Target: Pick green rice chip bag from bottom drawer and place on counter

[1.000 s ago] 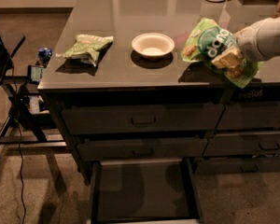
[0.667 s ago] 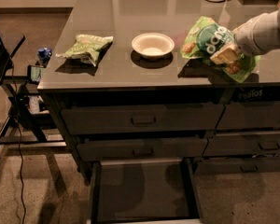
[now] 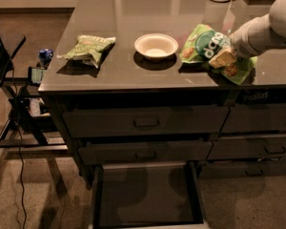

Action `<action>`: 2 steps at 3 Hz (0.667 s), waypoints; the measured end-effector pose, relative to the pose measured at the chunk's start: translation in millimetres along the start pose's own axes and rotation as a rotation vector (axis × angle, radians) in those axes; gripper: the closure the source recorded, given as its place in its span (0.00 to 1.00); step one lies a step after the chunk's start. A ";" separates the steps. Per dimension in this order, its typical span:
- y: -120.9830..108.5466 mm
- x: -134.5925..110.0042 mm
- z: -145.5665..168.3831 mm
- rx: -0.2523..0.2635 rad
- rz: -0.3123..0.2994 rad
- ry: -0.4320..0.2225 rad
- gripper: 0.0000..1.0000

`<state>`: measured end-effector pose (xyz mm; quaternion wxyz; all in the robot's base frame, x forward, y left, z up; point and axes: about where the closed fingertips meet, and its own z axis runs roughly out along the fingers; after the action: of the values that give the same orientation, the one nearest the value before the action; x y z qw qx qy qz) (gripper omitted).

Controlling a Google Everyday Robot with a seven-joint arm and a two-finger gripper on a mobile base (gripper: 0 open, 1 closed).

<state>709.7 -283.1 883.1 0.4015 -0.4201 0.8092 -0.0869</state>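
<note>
Two of the three parts look done already: green rice chip bag (image 3: 202, 44) out of the bottom drawer (image 3: 148, 194), pulled open below and showing only a dark floor, and brought up over the desk (image 3: 133, 75). Only the placing left, by my judgement. Gripper (image 3: 225, 57) over the right part of the desk, near the front edge, to the right of the white bowl (image 3: 156, 46), with fingers pinching the bag on its right side, logo turned toward the camera. Bag tilted, lower corner touching or almost touching the desk; cannot tell which, because of the dark shadow under it. Next move, probably: lowering a little more, to lay the bag flat, then spreading the fingers and drawing back upward. Calls for care not to drag the bag over the near edge and not to push it into the bowl just beside. Compared with the earlier frame: bag and gripper slightly lower and a touch more to the left, toward the bowl; white arm (image 3: 264, 32) in nearly the same pose. Bowl, paler green bag (image 3: 88, 47) at the left and open drawer all unchanged.
</note>
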 end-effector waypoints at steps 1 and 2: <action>3.1 6.6 13.5 -0.018 0.002 0.007 1.00; 3.1 6.6 13.6 -0.018 0.002 0.007 0.81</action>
<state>715.5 -283.3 868.8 0.3948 -0.4227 0.8118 -0.0806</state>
